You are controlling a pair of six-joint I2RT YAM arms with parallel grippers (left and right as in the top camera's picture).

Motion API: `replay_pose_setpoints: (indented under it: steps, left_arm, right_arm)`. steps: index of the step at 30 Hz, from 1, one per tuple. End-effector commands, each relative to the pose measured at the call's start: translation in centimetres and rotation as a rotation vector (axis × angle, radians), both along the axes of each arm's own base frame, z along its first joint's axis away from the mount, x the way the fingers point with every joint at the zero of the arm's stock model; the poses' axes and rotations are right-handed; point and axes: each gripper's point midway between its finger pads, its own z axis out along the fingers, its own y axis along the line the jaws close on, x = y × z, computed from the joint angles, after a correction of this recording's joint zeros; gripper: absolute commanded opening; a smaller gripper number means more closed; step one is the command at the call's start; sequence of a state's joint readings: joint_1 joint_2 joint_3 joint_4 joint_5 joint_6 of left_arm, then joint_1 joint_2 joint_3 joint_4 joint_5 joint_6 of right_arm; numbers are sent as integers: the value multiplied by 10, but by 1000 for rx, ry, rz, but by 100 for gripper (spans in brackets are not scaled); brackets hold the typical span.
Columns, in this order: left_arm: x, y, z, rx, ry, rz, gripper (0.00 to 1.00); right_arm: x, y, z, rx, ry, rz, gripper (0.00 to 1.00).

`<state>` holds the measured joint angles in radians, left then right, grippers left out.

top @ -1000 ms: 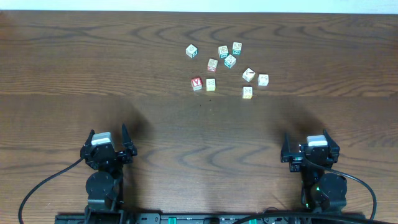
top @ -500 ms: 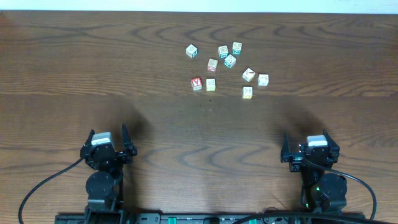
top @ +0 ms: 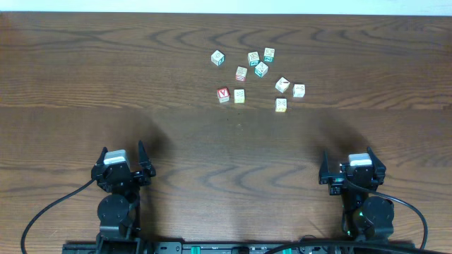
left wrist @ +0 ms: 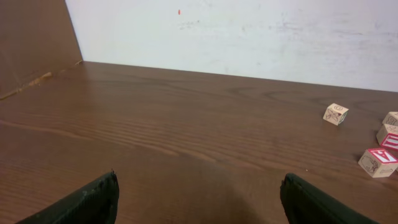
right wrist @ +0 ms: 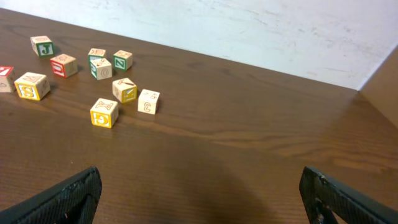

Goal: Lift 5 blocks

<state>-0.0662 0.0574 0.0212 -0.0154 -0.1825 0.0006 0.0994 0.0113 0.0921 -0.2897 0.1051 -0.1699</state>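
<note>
The blocks lie in a loose cluster on the far side of the table. The red V block [top: 224,94] sits at the cluster's near left, with a yellow-printed block [top: 239,96] right beside it. Three more cream blocks with yellow or orange prints [top: 281,104] [top: 282,85] [top: 299,90] lie to the right. In the right wrist view these show as yellow-faced cubes [right wrist: 104,112] [right wrist: 124,90] [right wrist: 148,101]. My left gripper [top: 123,150] [left wrist: 199,186] and right gripper [top: 347,156] [right wrist: 199,180] rest near the front edge, both open and empty, well short of the blocks.
Behind the task blocks lie cubes with teal or green prints [top: 261,69] [top: 269,53] [top: 253,58] [top: 217,58] and a pinkish-print cube [top: 241,73]. A white wall [left wrist: 249,31] borders the table's far edge. Bare wood lies between grippers and cluster.
</note>
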Motion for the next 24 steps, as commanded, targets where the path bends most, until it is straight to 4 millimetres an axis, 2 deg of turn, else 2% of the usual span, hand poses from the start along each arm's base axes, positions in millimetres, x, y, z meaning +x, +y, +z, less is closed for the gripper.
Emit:
replay_pose_setpoints:
  steps: [1, 10, 17, 20, 24]
  left_arm:
    - [-2, 3, -18, 12, 59, 14, 84]
    - [-2, 3, -18, 12, 59, 14, 84]
    - [-2, 3, -18, 12, 59, 14, 83]
    - [-2, 3, -18, 12, 59, 14, 83]
    - [-2, 3, -18, 12, 59, 14, 84]
  right_arm:
    - [0, -2, 0, -11, -4, -8, 99]
    - [0, -1, 0, -7, -3, 0, 99]
    - [0, 0, 0, 180, -4, -32, 99]
    - [0, 9, 1, 193, -2, 15, 99]
    - [0, 7, 1, 192, -5, 7, 99]
